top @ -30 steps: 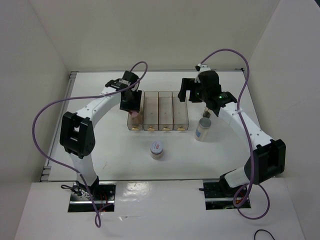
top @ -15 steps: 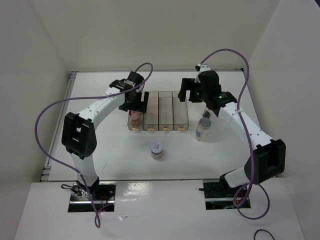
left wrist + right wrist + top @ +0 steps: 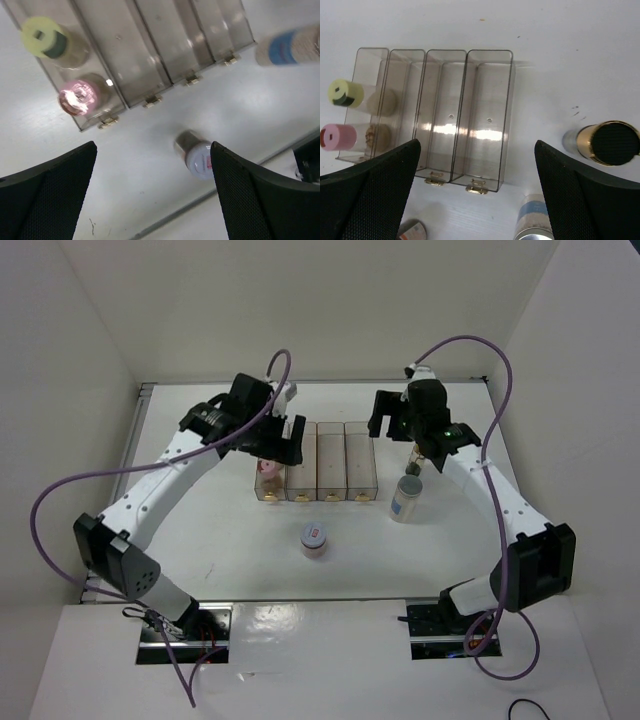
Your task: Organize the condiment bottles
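Under the right wrist, black-capped bottle (image 3: pixel 609 143), seemingly half-hidden overhead; left fingers (image 3: pixel 50 190), right fingers (image 3: pixel 370 185) spread wide.

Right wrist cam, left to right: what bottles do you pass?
Pink-lidded jar → red-and-white-lidded jar → blue-labelled cylinder → black-capped bottle. Yellow-lidded jar skipped: it overlaps the pink one sideways.

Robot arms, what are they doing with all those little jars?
Two arms are sorting small bottles into a clear rack. The yellow-lidded jar and pink-lidded jar stand in its leftmost compartment; the other three are empty. The left gripper and right gripper hover open above, holding nothing. The red-and-white-lidded jar, blue-labelled cylinder and black-capped bottle wait on the table outside it.
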`<state>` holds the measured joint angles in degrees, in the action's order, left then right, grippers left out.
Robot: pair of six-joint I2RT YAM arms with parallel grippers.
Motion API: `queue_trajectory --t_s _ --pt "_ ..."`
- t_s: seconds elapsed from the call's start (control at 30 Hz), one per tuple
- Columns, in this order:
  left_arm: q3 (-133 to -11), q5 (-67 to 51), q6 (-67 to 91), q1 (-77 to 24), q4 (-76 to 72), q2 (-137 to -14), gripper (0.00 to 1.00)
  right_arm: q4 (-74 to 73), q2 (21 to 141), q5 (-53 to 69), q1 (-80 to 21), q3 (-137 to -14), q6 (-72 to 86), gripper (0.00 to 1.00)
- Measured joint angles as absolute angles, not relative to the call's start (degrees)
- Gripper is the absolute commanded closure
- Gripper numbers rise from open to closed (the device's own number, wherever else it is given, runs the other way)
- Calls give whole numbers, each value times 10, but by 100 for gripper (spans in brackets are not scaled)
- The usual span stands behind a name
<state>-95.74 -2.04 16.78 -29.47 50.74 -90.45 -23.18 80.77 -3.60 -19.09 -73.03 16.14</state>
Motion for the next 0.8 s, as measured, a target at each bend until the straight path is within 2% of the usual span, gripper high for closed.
queue_trajectory --t_s 0.17,0.3,0.8 --pt "-828 -130 146 -330 434 -837 0 -232 789 -43 -147 -730 174 1" --pt "-766 -164 135 -361 419 -847 0 -231 751 -29 -114 -731 178 1" --pt "-757 -32 120 -494 397 -926 0 -226 617 -55 -91 -709 175 1"
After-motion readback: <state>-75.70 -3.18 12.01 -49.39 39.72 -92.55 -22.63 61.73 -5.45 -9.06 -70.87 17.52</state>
